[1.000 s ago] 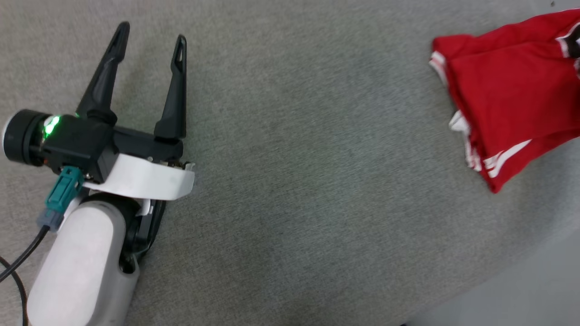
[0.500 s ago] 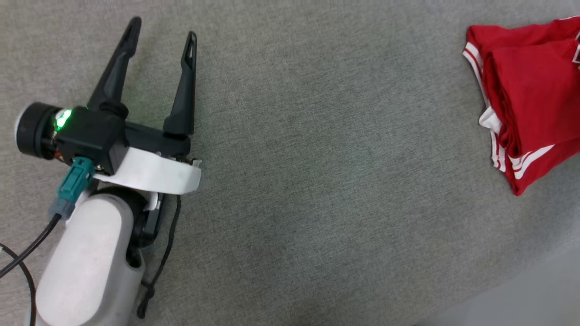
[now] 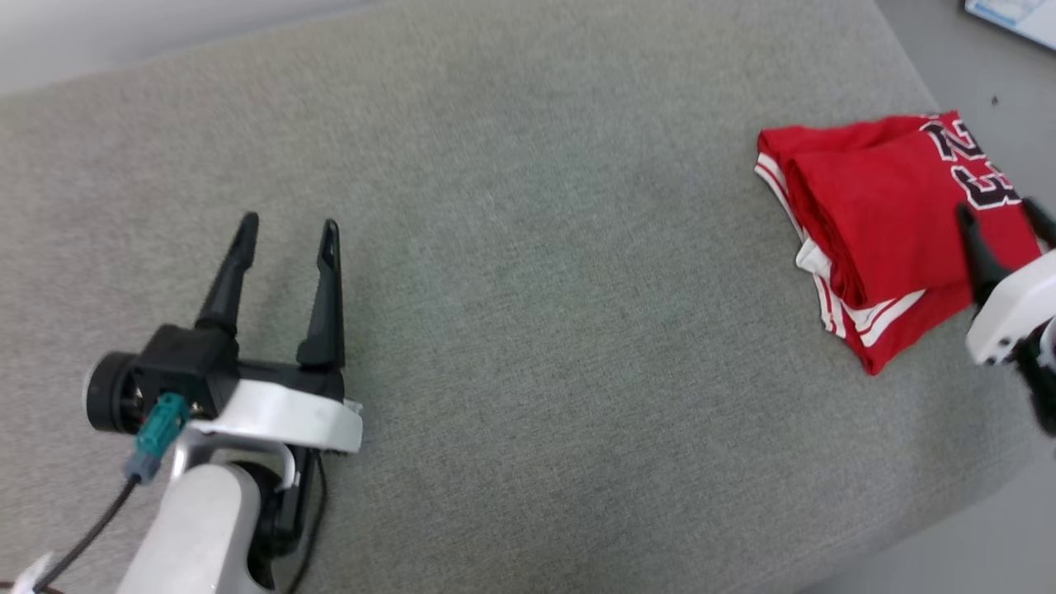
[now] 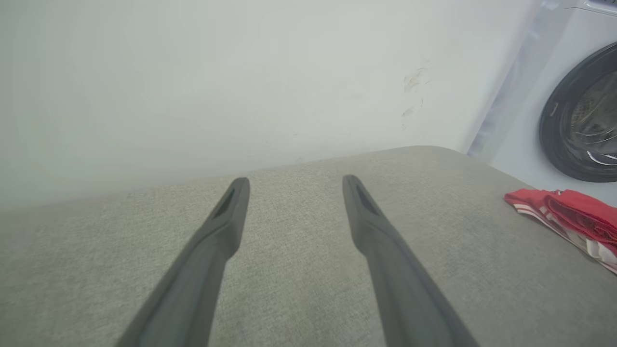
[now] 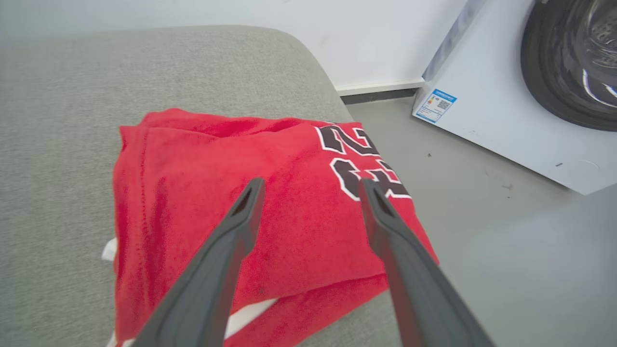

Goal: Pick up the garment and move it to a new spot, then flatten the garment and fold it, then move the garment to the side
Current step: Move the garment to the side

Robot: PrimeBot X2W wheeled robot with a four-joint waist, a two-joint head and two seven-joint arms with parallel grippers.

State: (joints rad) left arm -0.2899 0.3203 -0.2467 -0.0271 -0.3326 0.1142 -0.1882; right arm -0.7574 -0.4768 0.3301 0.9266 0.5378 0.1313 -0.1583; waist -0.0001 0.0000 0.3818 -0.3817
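The garment point(image 3: 879, 214) is a red jersey with black numerals and white striped trim, folded into a bundle near the right edge of the grey cushioned surface point(image 3: 528, 313). It also appears in the right wrist view point(image 5: 202, 193) and at the far right of the left wrist view point(image 4: 569, 217). My right gripper point(image 3: 1002, 219) stands open at the bundle's near right corner, fingers spread over the fabric with nothing between them point(image 5: 311, 185). My left gripper point(image 3: 289, 231) is open far to the left above bare cushion point(image 4: 294, 180).
A white washing machine point(image 5: 520, 86) with a dark round door stands on the grey floor point(image 5: 462, 202) to the right of the cushion. A pale wall point(image 4: 241, 82) runs behind the cushion. The cushion's right edge lies close beside the garment.
The head camera has shifted, so the whole scene sits differently. My right gripper has come into view at the garment, open. The garment now lies as a flat folded bundle with its numerals showing.
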